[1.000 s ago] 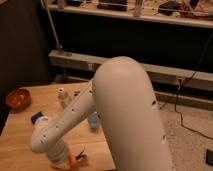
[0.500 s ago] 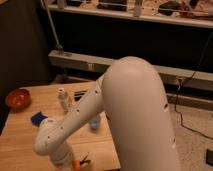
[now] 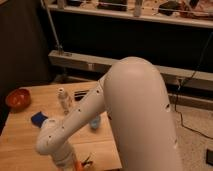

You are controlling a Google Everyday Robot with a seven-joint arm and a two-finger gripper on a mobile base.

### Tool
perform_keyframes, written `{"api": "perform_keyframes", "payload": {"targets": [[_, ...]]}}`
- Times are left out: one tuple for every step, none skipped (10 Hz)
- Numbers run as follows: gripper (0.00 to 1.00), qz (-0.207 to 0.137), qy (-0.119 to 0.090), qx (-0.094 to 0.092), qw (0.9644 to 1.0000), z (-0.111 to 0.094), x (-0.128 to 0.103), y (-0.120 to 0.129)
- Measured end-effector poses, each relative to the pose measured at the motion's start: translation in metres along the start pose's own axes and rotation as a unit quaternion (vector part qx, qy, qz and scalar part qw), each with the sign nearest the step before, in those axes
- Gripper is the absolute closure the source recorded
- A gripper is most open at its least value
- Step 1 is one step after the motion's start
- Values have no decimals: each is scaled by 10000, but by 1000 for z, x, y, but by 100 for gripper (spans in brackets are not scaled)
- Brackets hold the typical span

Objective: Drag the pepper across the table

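The pepper (image 3: 78, 165) is a small orange piece with a dark stem, held in my gripper at the front edge of the wooden table (image 3: 20, 142), mostly covered by my wrist. My gripper (image 3: 71, 163) is at the bottom of the view, down at the tabletop and holding the pepper. The white arm runs from the big elbow on the right down to the gripper and hides the gripper's tips.
A red-orange bowl (image 3: 18, 98) sits at the table's left edge. A wavy blue piece (image 3: 38, 118) lies left of the arm. A small clear bottle (image 3: 63, 99), a dark flat object (image 3: 80, 94) and a pale blue item (image 3: 95, 122) are mid-table. A shelf rack stands behind.
The arm's elbow has swung right and the wrist has moved toward the table's front edge. The orange pepper has shifted slightly toward the front with it.
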Motion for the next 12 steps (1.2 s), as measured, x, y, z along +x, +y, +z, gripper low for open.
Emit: {"api": "perform_keyframes", "payload": {"targets": [[54,-25,9,-27,10000,-1,2,1],[54,-60,16,-61,10000,-1,4,2],[54,-115,25,-102,9999,0,5,4],[54,-179,38,-135,9997,0,6,6],[54,-231,54,-164,9996,1,6,7],[53,-286,79,-207,9993,2,7,9],[45,-381,148,-287,9988,5,9,13],[36,-479,218,-356,9980,8,10,16],[29,-585,297,-427,9969,11,11,17],[29,-628,353,-453,9964,12,11,16],[29,-640,383,-459,9962,13,11,14],[29,-648,418,-451,9960,13,11,12]]}}
